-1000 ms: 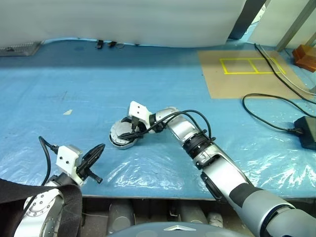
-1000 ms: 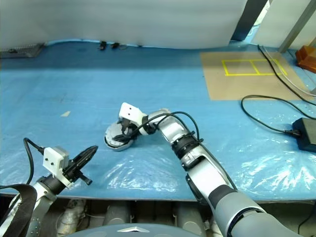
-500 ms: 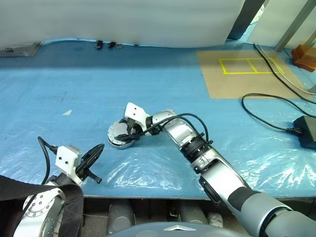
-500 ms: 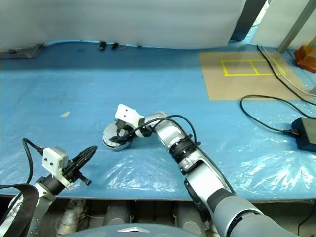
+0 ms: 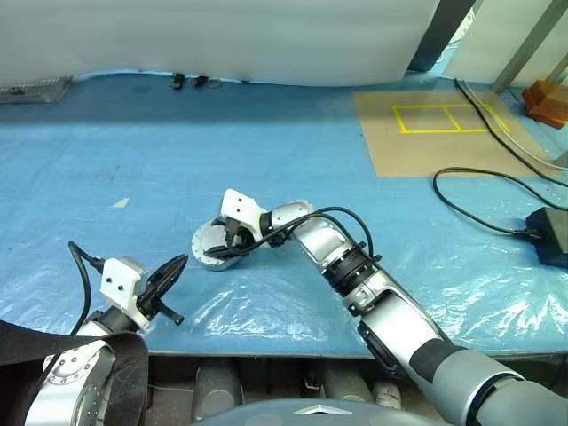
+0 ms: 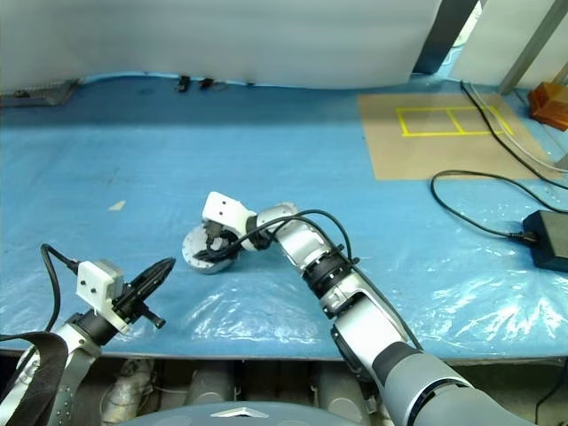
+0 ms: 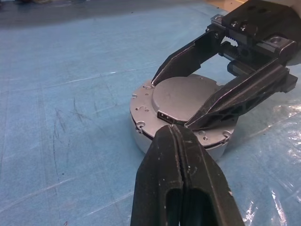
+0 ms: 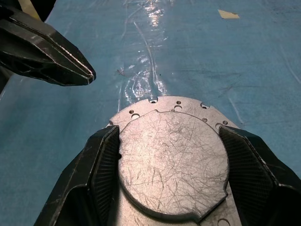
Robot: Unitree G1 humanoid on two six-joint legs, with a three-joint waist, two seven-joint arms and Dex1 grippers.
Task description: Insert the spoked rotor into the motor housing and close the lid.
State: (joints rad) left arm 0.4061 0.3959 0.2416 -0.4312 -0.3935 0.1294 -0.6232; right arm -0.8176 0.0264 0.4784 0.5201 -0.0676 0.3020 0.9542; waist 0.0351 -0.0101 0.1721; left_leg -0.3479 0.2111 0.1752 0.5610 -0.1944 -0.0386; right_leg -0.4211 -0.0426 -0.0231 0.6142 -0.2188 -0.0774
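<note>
Below, your work surface is a table (image 5: 133,133) covered in blue plastic sheeting, with a brown cardboard sheet (image 5: 426,146) marked by a yellow taped rectangle (image 5: 441,118) at its far right, and a black cable (image 5: 484,200) running to a black box (image 5: 550,235) at the right edge.

Your right arm reaches across toward the left, ending at the right gripper (image 5: 224,246) over the motor housing (image 7: 141,136), which sits on the sheeting near the table's middle, slightly left. From the left wrist view you see the housing as a short round silver-grey cup with small holes around its flange.

Lid (image 8: 171,162): a flat round scratched grey disc lying level on top of the housing, plain face up (the rotor and windings cannot be seen beneath it).

Right fingers (image 8: 101,162): spread wide, one on each side of the lid's raised disc, their inner faces at its edge; you are grasping the lid across its width.

Left gripper (image 5: 170,271): near the table's front edge, apart from the housing, pointing at it; its fingers (image 7: 164,165) are pressed together with nothing between them.
</note>
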